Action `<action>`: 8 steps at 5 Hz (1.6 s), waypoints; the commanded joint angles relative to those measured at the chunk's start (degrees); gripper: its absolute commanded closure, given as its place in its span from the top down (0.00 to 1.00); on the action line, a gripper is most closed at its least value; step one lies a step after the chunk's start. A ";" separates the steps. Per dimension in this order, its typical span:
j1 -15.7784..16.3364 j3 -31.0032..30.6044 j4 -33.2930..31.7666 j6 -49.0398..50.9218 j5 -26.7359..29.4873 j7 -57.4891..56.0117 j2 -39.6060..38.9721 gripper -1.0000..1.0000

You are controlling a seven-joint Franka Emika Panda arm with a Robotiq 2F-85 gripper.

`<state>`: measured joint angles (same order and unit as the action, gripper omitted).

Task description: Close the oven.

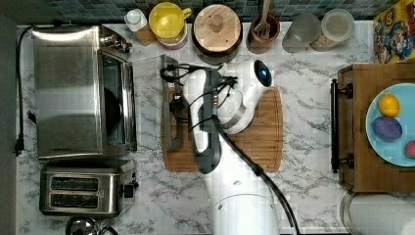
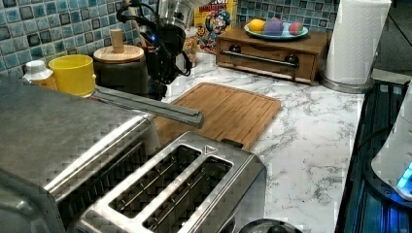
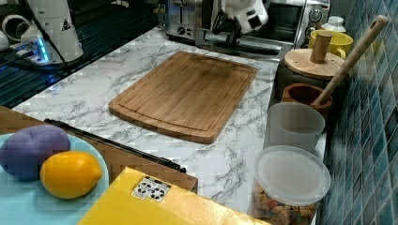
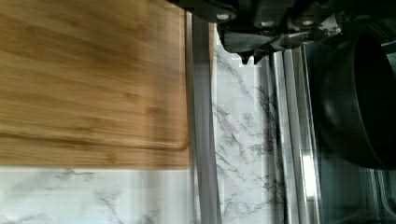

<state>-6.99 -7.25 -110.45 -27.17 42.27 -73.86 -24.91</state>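
The oven (image 1: 83, 93) sits at the top view's left, its glass door (image 1: 149, 103) open but tilted partly up over the marble counter (image 1: 303, 191), bar handle (image 1: 169, 105) at the far edge, overlapping the wooden cutting board (image 1: 266, 132). The gripper (image 1: 177, 105) is right at that handle. In the wrist view the handle (image 4: 201, 116) runs just ahead of the fingertips (image 4: 254, 53), which look close together with nothing between them, though how wide the jaws stand I cannot tell for sure. Looks like the lifting step: contact already made. Next move, I'd say, calls for swinging the door further up toward the oven mouth. The handle's long axis runs top-to-bottom in the top view, parallel to the oven front; the open mouth faces the gripper. A dark pan (image 4: 359, 98) sits inside, beyond the jaws.
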 commanded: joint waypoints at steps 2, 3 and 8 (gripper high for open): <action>18.18 -7.85 17.43 -1.78 -24.11 26.21 4.89 0.00; 18.94 -8.21 17.79 -2.05 -25.36 27.34 6.43 0.00; 26.47 -8.81 21.93 -2.07 -39.67 39.31 8.00 0.00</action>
<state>11.73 -11.86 -96.91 -27.14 2.13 -38.38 -20.70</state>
